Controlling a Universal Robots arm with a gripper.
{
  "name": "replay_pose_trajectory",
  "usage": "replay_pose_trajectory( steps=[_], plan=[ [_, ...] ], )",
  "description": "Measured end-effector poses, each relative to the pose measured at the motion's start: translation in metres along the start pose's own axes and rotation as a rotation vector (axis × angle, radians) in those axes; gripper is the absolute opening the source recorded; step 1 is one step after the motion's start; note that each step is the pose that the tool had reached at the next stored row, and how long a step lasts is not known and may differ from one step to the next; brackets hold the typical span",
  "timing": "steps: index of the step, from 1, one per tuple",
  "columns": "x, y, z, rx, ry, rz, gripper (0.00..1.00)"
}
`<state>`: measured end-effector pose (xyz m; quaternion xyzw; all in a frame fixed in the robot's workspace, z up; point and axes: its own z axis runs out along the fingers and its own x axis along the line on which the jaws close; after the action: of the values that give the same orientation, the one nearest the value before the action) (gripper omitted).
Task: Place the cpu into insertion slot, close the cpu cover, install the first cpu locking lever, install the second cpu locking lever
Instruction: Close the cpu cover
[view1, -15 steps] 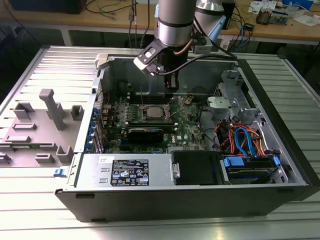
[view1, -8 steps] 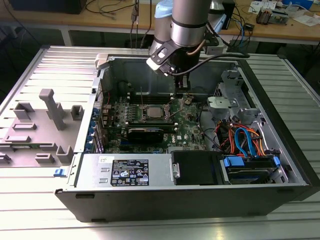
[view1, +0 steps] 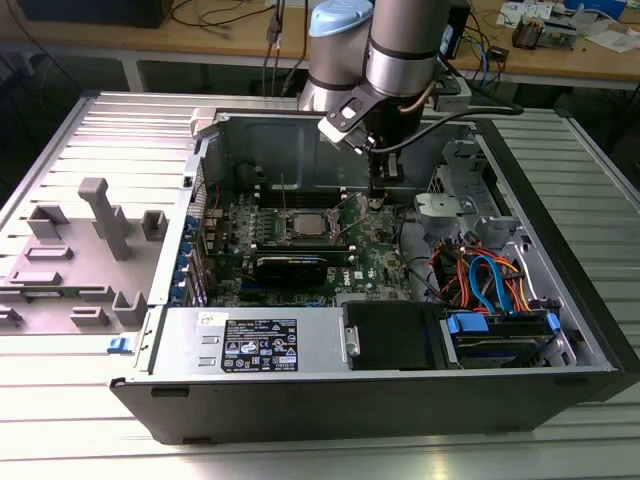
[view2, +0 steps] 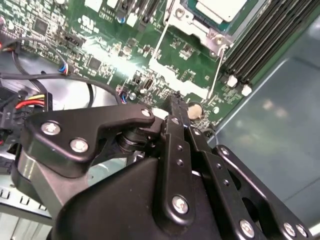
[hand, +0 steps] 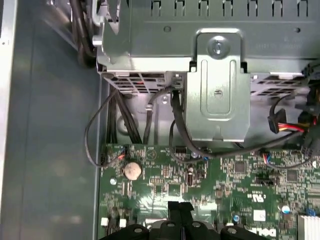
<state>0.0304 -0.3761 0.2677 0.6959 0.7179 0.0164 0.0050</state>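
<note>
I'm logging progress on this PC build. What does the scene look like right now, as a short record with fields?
cpu: lies flat, silvery top up, framed by the cpu cover
cpu cover: appears down around the cpu
levers: two thin wire levers, both appear raised, not latched
end effector: shut, nothing visible in it, tip low over the motherboard beside the coin cell, apart from the cpu

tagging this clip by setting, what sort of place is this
Probably a robotics lab or electronics workshop: an open desktop computer case lies on a slatted metal table, a robot arm reaches into it, and wooden benches strewn with cables stand behind.
</note>
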Motion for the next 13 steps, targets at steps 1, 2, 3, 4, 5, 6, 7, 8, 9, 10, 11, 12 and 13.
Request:
replay_pose_trajectory(
  steps=[1, 2, 3, 4, 5, 6, 7, 8, 9, 10, 11, 12, 13],
  plan=[
    [0.0002, 0.0006, 0.0019, 0.0000, 0.0000, 0.000, 0.11],
    [0.0005, 0.0021, 0.0051, 0.0000, -0.0001, 0.000, 0.11],
    [0.0008, 0.0044, 0.0082, 0.0000, -0.0001, 0.000, 0.11],
    [0.0009, 0.0057, 0.0097, 0.0000, -0.0001, 0.000, 0.11],
    [0.0008, 0.0062, 0.0116, 0.0000, -0.0001, 0.000, 0.11],
    [0.0010, 0.0062, 0.0146, 0.0000, -0.0001, 0.000, 0.11],
    [0.0011, 0.0061, 0.0172, 0.0000, -0.0001, 0.000, 0.11],
    [0.0011, 0.0049, 0.0199, -0.0001, 0.0000, 0.000, 0.11],
    [0.0011, 0.0038, 0.0200, -0.0001, -0.0003, 0.000, 0.11],
    [0.0012, 0.0014, 0.0200, 0.0000, -0.0003, 0.000, 0.11],
    [0.0013, -0.0024, 0.0200, 0.0000, -0.0001, 0.000, 0.11],
    [0.0014, -0.0036, 0.0200, -0.0001, 0.0000, 0.000, 0.11],
    [0.0014, -0.0036, 0.0200, 0.0000, 0.0000, 0.000, 0.11]
  ],
)
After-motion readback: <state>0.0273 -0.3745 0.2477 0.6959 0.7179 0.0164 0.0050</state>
